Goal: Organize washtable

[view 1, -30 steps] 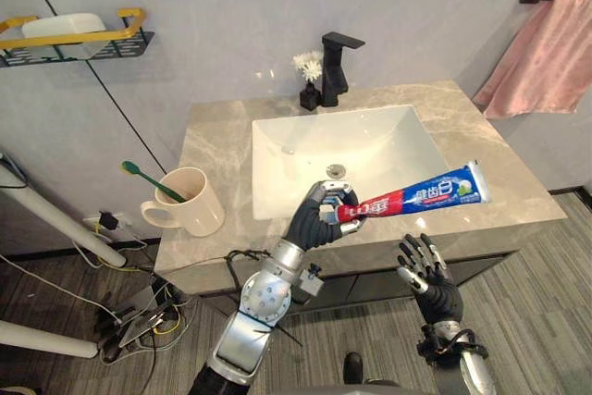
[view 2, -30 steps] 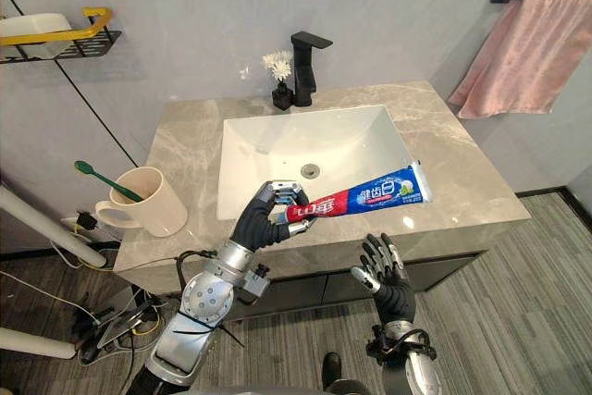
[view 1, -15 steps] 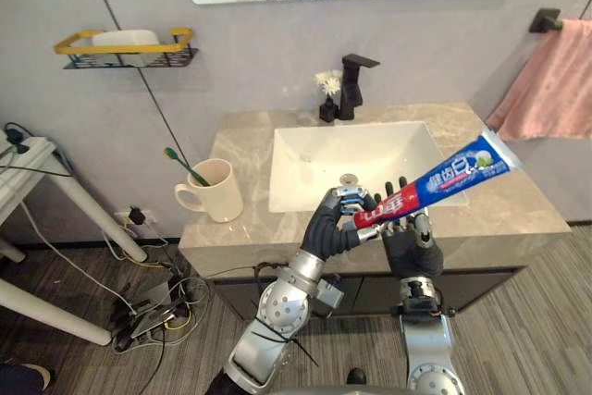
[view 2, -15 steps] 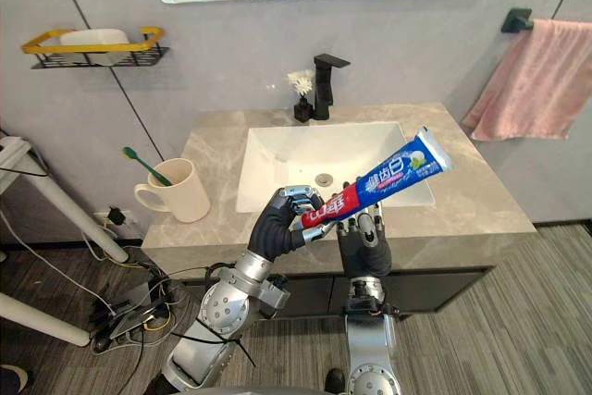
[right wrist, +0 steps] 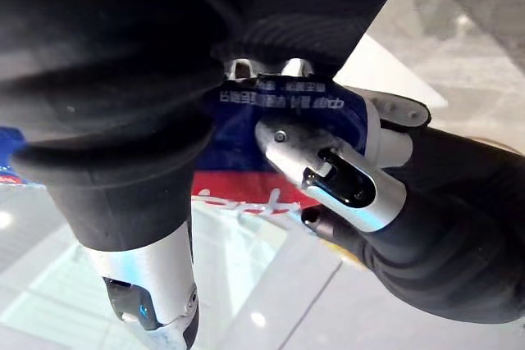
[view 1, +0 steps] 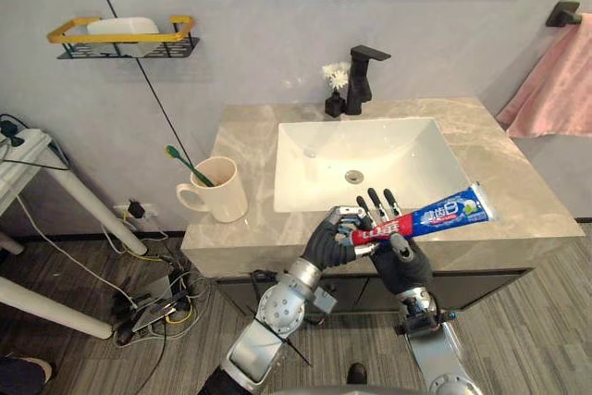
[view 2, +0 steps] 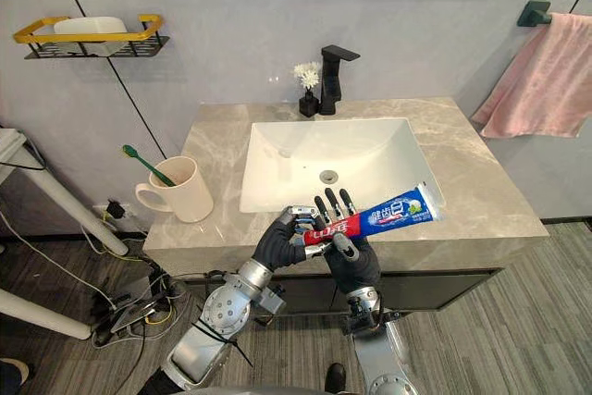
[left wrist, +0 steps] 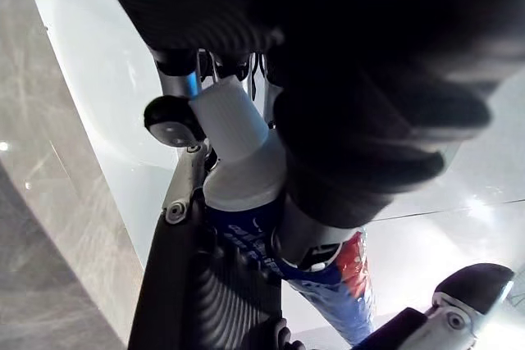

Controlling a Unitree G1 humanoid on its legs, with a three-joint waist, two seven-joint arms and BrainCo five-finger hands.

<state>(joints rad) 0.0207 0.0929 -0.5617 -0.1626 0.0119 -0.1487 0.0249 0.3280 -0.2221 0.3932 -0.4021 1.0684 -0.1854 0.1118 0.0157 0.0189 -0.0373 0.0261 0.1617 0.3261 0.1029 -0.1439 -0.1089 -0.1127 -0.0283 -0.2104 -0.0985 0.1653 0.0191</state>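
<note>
- Pointing its flat end to the right and slightly upward, the toothpaste tube [view 1: 427,221] hung almost level over the front edge of the counter [view 1: 518,191], before the sink [view 1: 370,159].
- The left hand [view 1: 328,242] was clenched round the cap end.
- The right hand [view 1: 402,265] held its fingers straight behind the tube.
- The mug [view 1: 222,196] with its toothbrush [view 1: 185,164] stood well apart on the counter's left.

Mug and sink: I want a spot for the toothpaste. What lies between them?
Bare countertop, seen in the left eye view between mug and sink.
</note>
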